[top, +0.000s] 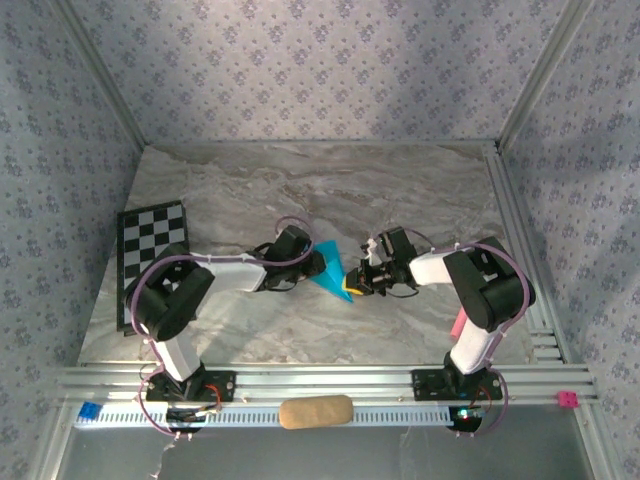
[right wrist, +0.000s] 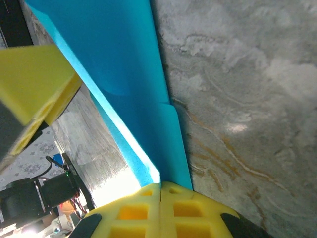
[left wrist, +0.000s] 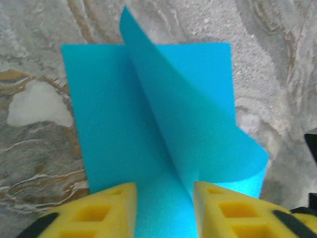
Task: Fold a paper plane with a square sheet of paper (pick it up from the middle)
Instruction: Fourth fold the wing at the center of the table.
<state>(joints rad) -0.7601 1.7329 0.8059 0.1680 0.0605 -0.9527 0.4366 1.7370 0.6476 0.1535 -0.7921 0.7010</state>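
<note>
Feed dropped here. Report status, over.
Left tool open astride sheet. Right tool shut on it. Sheet creased, one flap raised. Nothing blocking.

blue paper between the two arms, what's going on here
Two robot arms are folding a thin turquoise-blue sheet of paper on the grey marbled tabletop. The right claw is shut on one edge of the sheet. The left claw sits at another edge with its jaws apart and the paper running between them. The sheet is only partly folded, with one flap curling up over the flat part, and there is no plane shape yet.
</note>
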